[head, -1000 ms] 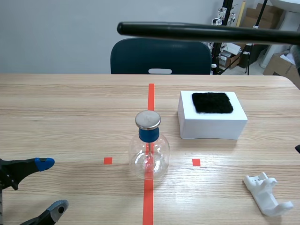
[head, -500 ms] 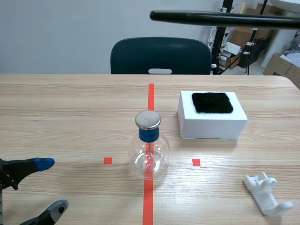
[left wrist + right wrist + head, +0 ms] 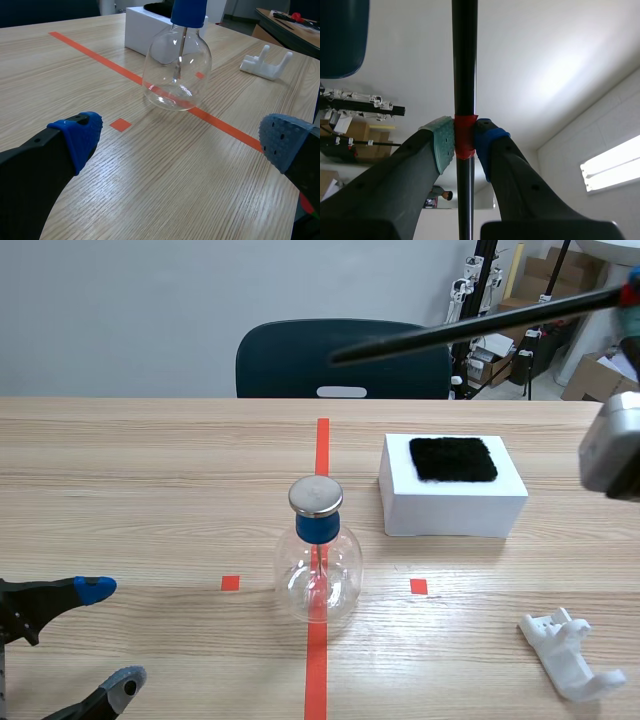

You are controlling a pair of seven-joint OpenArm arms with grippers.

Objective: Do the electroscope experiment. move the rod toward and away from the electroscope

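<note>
Wooden table (image 3: 150,460) | right claw (image 3: 465,142) pinching rod (image 3: 464,60) overhead | left claw (image 3: 182,139) agape, electroscope (image 3: 176,70) ahead

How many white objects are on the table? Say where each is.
2: the white box, topped with black cloth, right of the electroscope and farther back; the white plastic holder at the near right.

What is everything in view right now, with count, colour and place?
table: one, light wood, fills the foreground
electroscope: one, clear glass flask with blue stopper and metal cap, on the red tape line mid-table
rod: one, black, high above the table's far right
white box: one, right of the electroscope, black pad on top
plastic stand: one, white, table's near right
chair: one, dark blue, behind the table
left gripper: black, jaws open, near left
right gripper: black, jaws shut on the rod
</note>
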